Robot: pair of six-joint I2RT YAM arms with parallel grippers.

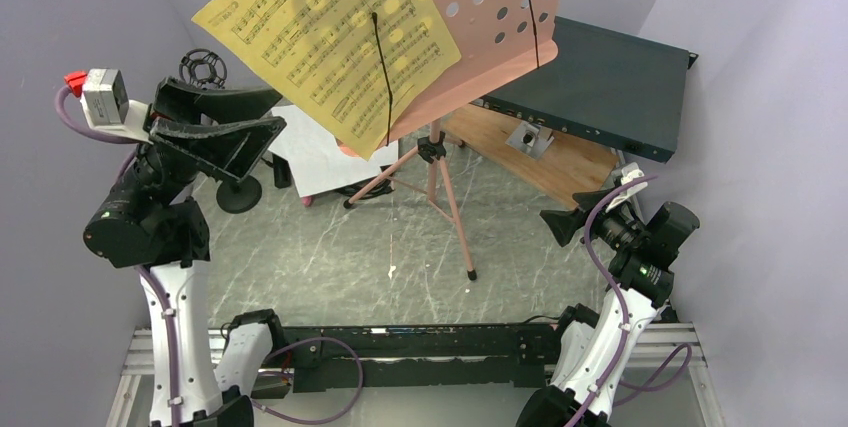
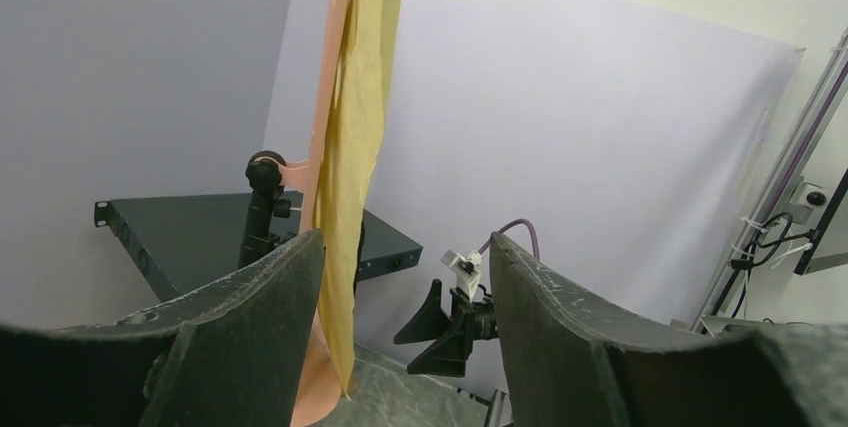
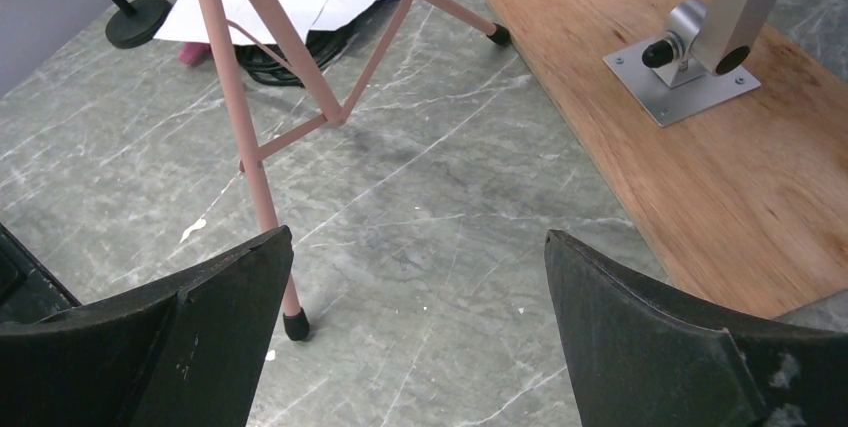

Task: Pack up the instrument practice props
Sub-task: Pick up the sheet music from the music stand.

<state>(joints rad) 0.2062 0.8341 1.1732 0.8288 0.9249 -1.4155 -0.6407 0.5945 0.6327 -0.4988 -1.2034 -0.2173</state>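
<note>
We see the pink perforated music desk (image 1: 500, 7) standing upright on its tripod legs (image 1: 437, 187) in the middle of the grey marbled tabletop (image 1: 330, 257). A yellow sheet-music page (image 1: 320, 27) lies against it under a thin black retaining wire (image 1: 383, 77). White pages (image 1: 310, 152) lie flat on the tabletop behind the legs, beside a round black stand base (image 1: 238, 194).

The left gripper (image 1: 280, 109) is raised near the left edge of the yellow page. In the left wrist view its jaws are spread, with the page seen edge-on just beside the inner face of one finger. We cannot tell whether it touches the page.

The right gripper (image 3: 415, 235) hangs low over the tabletop with its jaws wide apart and nothing between them. One rubber-tipped tripod foot (image 3: 295, 324) stands just beside its finger.

At the far right, a brown wooden board (image 3: 700, 177) carries a metal bracket (image 3: 685, 87), and the dark teal rack box (image 1: 610, 87) rests above it.
</note>
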